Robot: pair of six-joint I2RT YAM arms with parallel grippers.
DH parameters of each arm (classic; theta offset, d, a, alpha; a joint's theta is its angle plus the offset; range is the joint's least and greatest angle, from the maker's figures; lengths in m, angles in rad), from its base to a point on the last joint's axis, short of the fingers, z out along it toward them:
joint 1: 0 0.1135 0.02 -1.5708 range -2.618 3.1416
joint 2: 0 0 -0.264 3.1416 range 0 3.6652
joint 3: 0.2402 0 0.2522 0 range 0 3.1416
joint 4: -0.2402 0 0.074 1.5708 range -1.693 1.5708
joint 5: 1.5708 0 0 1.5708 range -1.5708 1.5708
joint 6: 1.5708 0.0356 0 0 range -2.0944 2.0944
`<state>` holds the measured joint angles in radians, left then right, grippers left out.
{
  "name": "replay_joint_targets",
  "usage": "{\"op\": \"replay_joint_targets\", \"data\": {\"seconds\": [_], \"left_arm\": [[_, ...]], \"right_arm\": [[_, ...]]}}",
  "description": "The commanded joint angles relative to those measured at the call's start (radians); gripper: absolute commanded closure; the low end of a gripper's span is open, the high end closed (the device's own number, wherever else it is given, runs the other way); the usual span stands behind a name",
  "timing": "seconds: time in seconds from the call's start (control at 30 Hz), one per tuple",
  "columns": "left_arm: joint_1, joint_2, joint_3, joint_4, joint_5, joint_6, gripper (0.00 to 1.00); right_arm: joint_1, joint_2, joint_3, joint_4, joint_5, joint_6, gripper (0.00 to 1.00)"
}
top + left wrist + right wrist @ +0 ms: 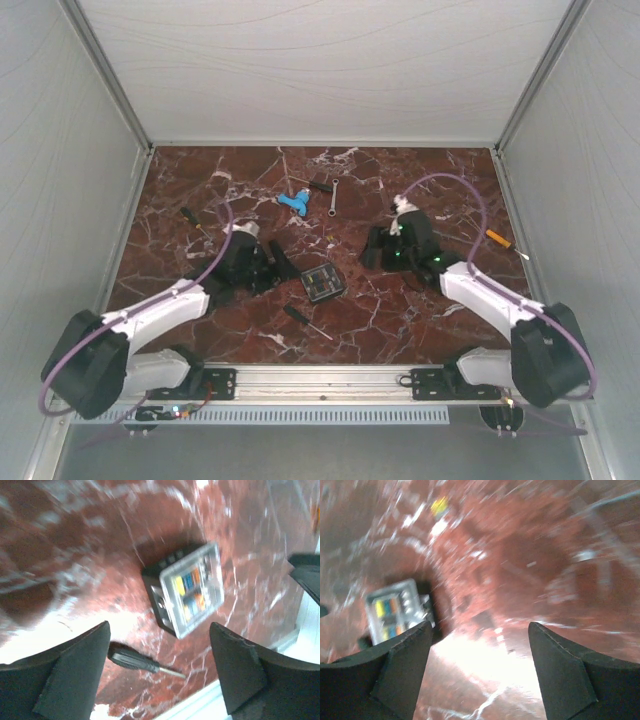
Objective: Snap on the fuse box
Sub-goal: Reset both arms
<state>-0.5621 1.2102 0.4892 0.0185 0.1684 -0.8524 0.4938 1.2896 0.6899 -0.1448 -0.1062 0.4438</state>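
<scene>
Top external view first, near to far. Shows a dark red marble tabletop (pixel 420 320) with a black-handled screwdriver (pixel 305 320) lying closest to the arm bases. Shows the fuse box (pixel 323 282) just past that screwdriver, flat on the tabletop, between the two claws and touching neither. Puts the left claw (pixel 272 262) to the left of the box and the right claw (pixel 372 252) to the right and a bit farther back. Farther off, shows a blue plastic piece (pixel 293 203), a silver wrench (pixel 333 197) and, out to the right, an orange-handled screwdriver (pixel 500 240).

Left wrist view: shows both black fingers (pixel 75 675) spread wide with nothing between them. Shows the black-handled screwdriver just beyond the fingers, then the fuse box past it, with a clear lid on the black base and yellow, blue and orange fuses showing through. Cannot tell if the lid sits all the way down.

Right wrist view: looks blurry. Shows those fingers (pixel 560 675) wide apart too, holding nothing, with the fuse box partly hidden behind one finger.
</scene>
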Motion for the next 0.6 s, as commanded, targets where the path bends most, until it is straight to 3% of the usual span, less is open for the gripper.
{"op": "replay_joint_targets", "data": {"seconds": [0.0,0.1,0.17,0.3,0.43,0.57], "left_arm": [[0.087,-0.097,0.058,-0.095,-0.245,0.058,0.14],[0.168,-0.155,0.047,-0.095,-0.396,0.078,0.02],[0.233,-0.184,0.036,-0.075,-0.452,0.104,0.01],[0.385,-0.191,-0.003,-0.003,-0.555,0.142,0.01],[0.459,-0.136,-0.075,0.181,-0.714,0.269,0.01],[0.5,-0.075,-0.095,0.364,-0.683,0.414,0.01]], "right_arm": [[-0.108,-0.118,-0.037,0.035,0.275,-0.023,0.21],[-0.158,-0.171,-0.076,0.111,0.446,-0.01,0.14],[-0.17,-0.185,-0.13,0.21,0.609,-0.054,0.12],[-0.226,-0.172,-0.264,0.486,0.739,-0.139,0.09],[-0.263,-0.051,-0.301,0.76,0.812,-0.288,0.06],[-0.27,0.174,-0.325,1.047,0.841,-0.413,0.04]]}}
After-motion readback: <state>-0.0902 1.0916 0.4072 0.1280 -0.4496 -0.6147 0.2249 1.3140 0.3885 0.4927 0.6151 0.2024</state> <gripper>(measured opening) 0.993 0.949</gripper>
